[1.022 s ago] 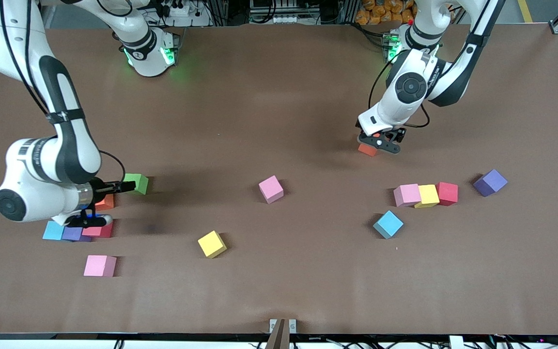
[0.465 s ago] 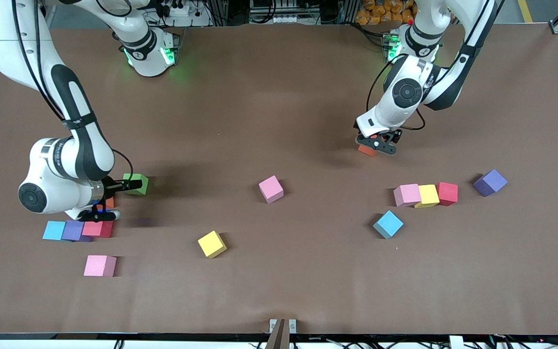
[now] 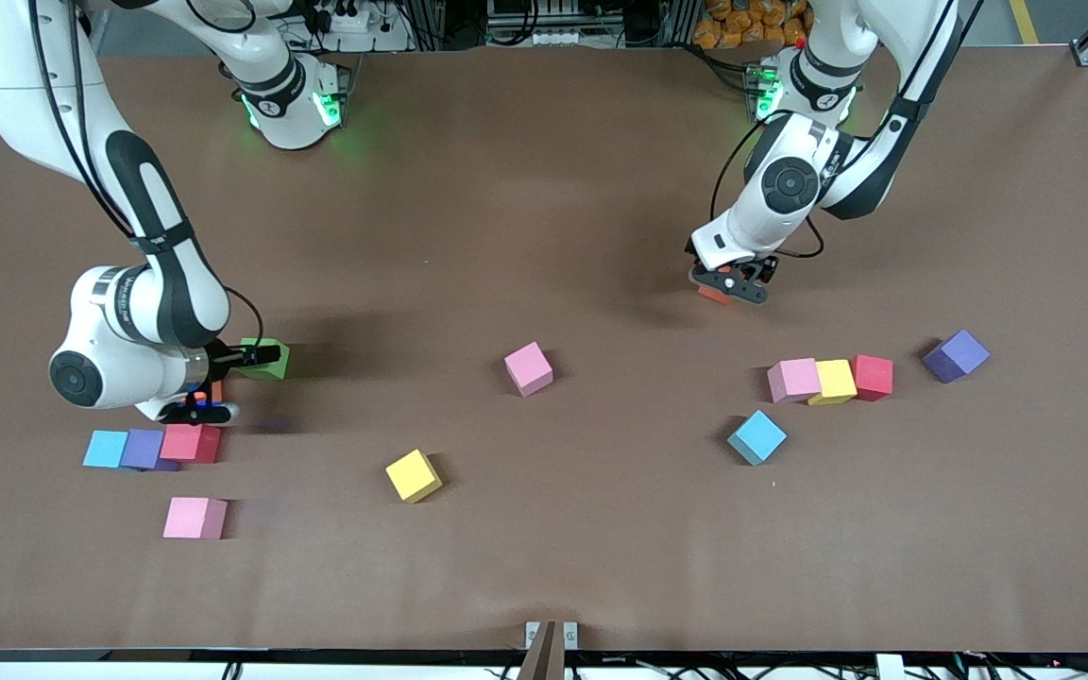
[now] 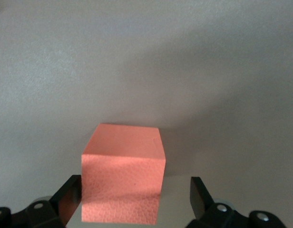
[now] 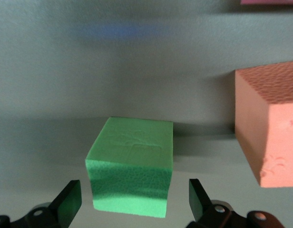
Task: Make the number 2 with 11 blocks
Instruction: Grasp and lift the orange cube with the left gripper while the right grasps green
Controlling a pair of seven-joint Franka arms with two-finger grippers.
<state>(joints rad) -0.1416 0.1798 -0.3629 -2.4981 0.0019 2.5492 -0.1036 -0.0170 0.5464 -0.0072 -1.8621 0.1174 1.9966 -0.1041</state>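
The right gripper [image 5: 132,198] has come down beside the blue [image 3: 106,449], purple [image 3: 144,449] and red [image 3: 191,442] row at 8 o'clock of the table [image 3: 544,170]. It now hangs released over the green block [image 3: 267,360], with an orange block [image 5: 272,126] just beside. The left gripper [image 3: 728,283] has sunk at 2 o'clock, spread around another orange block [image 4: 122,173]. Both stand well apart from the edges. The other blocks lie scattered, and there is wide bare room toward 12 o'clock.

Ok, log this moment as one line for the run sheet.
left gripper: open, around orange block | right gripper: open, at green block | number 2: not formed
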